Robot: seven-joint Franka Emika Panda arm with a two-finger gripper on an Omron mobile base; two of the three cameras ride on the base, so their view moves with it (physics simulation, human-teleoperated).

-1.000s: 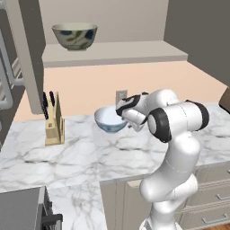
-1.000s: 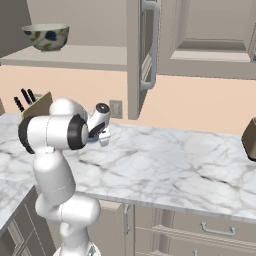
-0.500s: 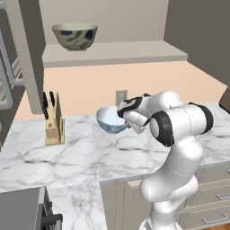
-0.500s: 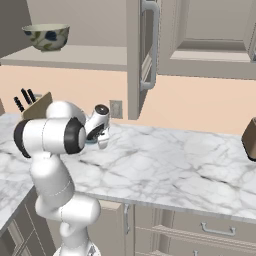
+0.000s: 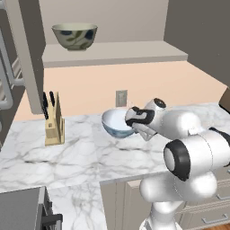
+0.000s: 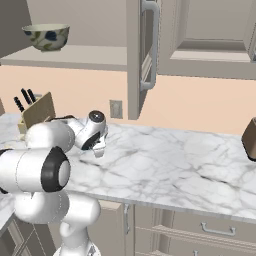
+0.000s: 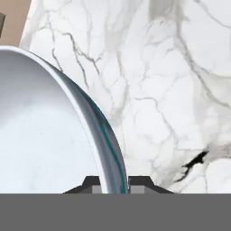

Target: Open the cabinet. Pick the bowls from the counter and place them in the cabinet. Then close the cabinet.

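Note:
The pale blue-white bowl (image 5: 116, 122) sits on the white marble counter (image 5: 85, 155), near the wall. My gripper (image 5: 134, 125) is at its right side, shut on the rim. In the hand view the bowl (image 7: 45, 135) fills the left, and its rim runs down between my fingertips (image 7: 92, 182). The olive-beige bowl (image 5: 74, 36) with dark leaf marks stands on the shelf of the open cabinet (image 5: 134, 50). From the right it shows as the olive-beige bowl (image 6: 46, 36) at upper left, with the cabinet's open door (image 6: 142, 50) swung out beside it.
A knife block (image 5: 54, 124) stands on the counter left of the bowl, with a wall outlet (image 5: 121, 98) behind the bowl. A brown appliance (image 6: 250, 140) sits at the counter's far right. Drawers (image 6: 215, 230) run below the counter edge.
The jaws have closed onto the pale bowl's rim. The arm's elbow has swung slightly right and nearer. The pale bowl has shifted slightly right; the shelf bowl stays where it was.

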